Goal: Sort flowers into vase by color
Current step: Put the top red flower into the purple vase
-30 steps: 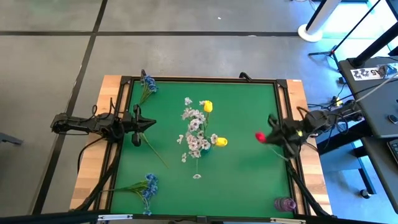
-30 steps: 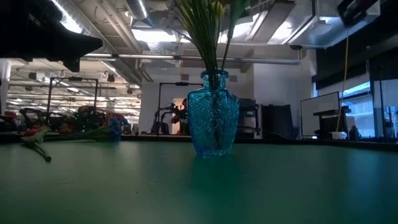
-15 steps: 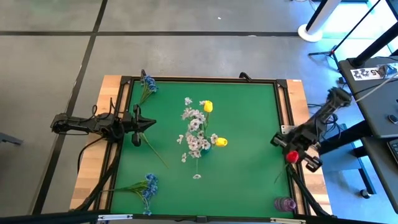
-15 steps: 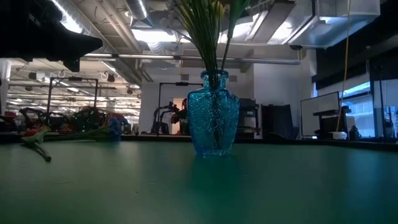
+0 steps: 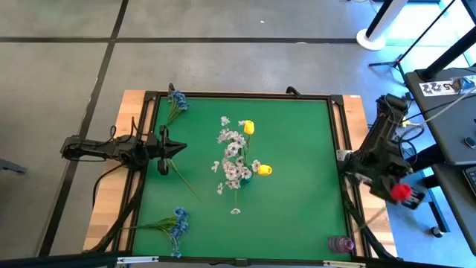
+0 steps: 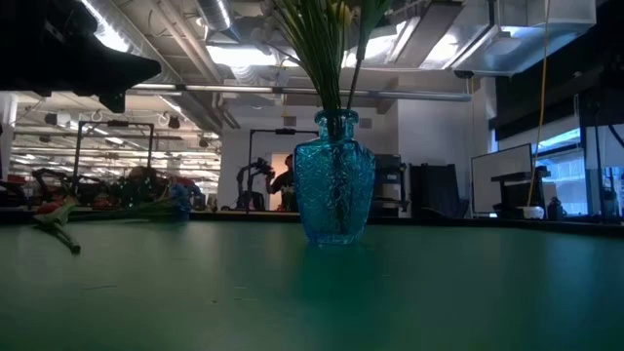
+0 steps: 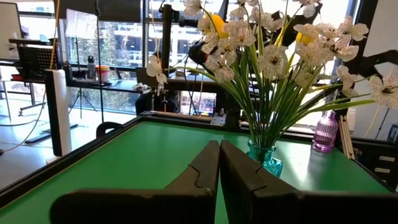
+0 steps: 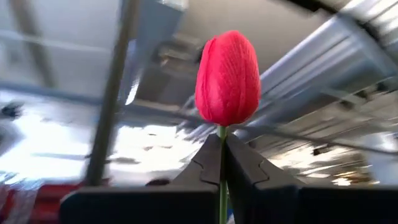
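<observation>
While no readable labels show, right gripper (image 8: pixel 219 163) clenches red bud (image 8: pixel 227 78) stem at table's (image 5: pixel 297 216) 4 o'clock edge; left gripper (image 7: pixel 219 163) clenched, idle at 9 o'clock.

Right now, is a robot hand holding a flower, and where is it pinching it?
Yes. The right pincer holds the red flower by its thin green stem, just under the bud. The left pincer is shut and holds nothing.

A workshop-like lab: exposed ceiling ducts (image 6: pixel 244 29), monitors (image 6: pixel 502 175), equipment racks (image 6: pixel 117 146).
</observation>
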Controlling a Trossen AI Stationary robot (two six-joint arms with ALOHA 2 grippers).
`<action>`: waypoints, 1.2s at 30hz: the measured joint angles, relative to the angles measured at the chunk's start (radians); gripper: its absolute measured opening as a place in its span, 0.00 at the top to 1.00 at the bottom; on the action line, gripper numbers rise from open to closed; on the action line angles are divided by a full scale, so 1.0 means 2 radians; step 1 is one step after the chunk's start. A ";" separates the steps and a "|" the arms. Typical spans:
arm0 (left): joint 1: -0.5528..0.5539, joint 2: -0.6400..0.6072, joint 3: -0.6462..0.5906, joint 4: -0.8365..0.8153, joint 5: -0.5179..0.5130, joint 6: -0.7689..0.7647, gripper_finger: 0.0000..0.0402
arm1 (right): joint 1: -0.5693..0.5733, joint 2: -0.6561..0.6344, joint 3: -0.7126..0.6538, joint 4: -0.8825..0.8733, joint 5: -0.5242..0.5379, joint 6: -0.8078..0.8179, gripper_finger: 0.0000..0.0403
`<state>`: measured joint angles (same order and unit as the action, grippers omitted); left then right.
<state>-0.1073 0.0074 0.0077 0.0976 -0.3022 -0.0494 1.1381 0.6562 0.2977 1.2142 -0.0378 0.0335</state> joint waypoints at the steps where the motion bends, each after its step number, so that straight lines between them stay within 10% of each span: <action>1: 0.000 0.000 0.000 0.000 0.000 0.000 0.98 | 0.009 0.008 0.003 -0.006 -0.003 -0.007 0.97; 23: 0.000 0.000 0.000 0.000 0.000 0.000 0.98 | 0.105 0.135 0.004 0.124 0.089 -0.098 0.98; 36: 0.000 0.000 0.000 0.000 0.000 0.000 0.98 | 0.105 0.145 0.004 0.040 0.088 -0.094 0.97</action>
<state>-0.1070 0.0074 0.0075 0.0978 -0.3023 -0.0494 1.3491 0.9463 0.3050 1.2933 0.1387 -0.1535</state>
